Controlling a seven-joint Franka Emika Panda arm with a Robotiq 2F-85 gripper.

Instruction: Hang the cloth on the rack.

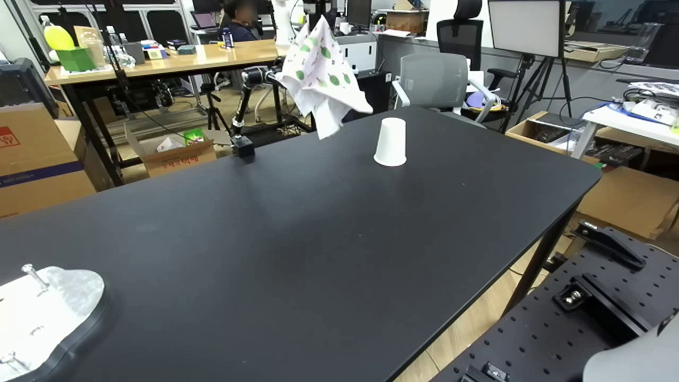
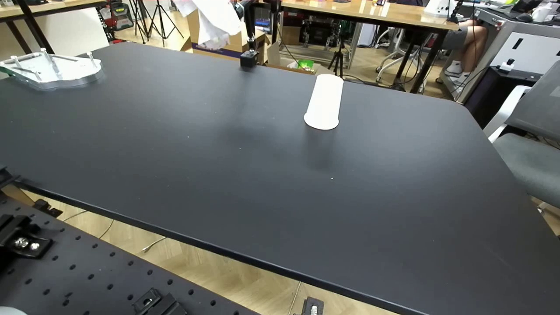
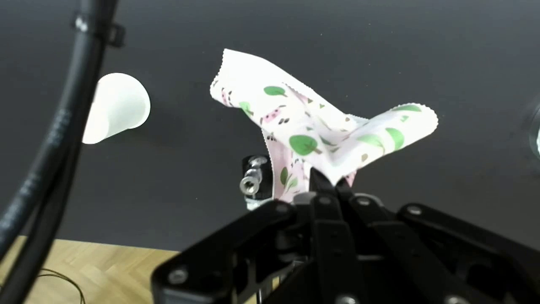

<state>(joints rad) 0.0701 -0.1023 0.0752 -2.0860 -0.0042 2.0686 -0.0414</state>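
Note:
My gripper (image 3: 333, 183) is shut on the white cloth (image 3: 303, 122) with green leaf and pink prints. The cloth hangs from the fingertips above the dark table, touching nothing else that I can make out. It shows in both exterior views, near the table's far edge (image 1: 323, 79) and cut by the top border (image 2: 216, 22) in one of them. The rack (image 1: 79, 292) is the black jointed arm clamped at the table's far edge; a low white and silver board with upright pegs shows at the far left of an exterior view (image 2: 70, 72). The gripper is close to the rack.
A white cup (image 1: 391, 143) stands upside down on the table (image 1: 318, 254); it also shows in the wrist view (image 3: 126, 101). The rack, a black clamp mount (image 2: 249, 57) with a jointed arm, rises at the table edge close to the cloth. A grey chair (image 1: 432, 79) stands beyond.

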